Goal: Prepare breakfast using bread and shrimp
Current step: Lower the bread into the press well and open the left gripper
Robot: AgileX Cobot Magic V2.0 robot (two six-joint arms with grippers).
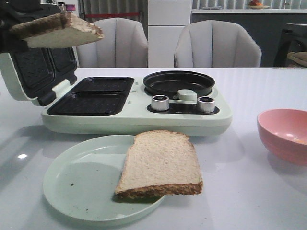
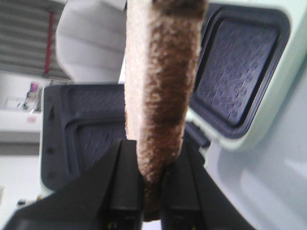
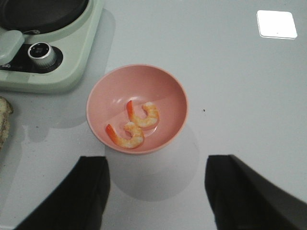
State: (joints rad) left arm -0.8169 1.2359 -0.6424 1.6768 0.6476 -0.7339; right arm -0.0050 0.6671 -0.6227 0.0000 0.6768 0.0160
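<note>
**Bread slice held up over the open sandwich maker**

Bread is in two places on this table. One slice (image 1: 57,29) hangs in the air at the far left, pinched at its crust edge by the left gripper (image 2: 152,191), whose two dark fingers (image 2: 125,187) press against either side of the brown crust. It sits high beside the raised lid (image 1: 36,67) of the pale green breakfast maker (image 1: 139,120), above and to the left of the two dark waffled plates (image 1: 93,96). The second slice (image 1: 160,165) lies flat on the pale green plate (image 1: 76,187) in front of the machine, its crust edge overhanging the plate's right rim.

The round black pan (image 1: 179,82) sits on the machine's right half, behind two silver knobs (image 1: 160,102).

Two curled orange-pink shrimp (image 3: 134,125) lie touching each other in the bottom of the pink bowl (image 3: 163,91), which stands on the white table (image 3: 240,86) to the right of the machine. The right gripper (image 3: 156,191) hovers over the bowl with its fingers spread wide, holding nothing.
</note>
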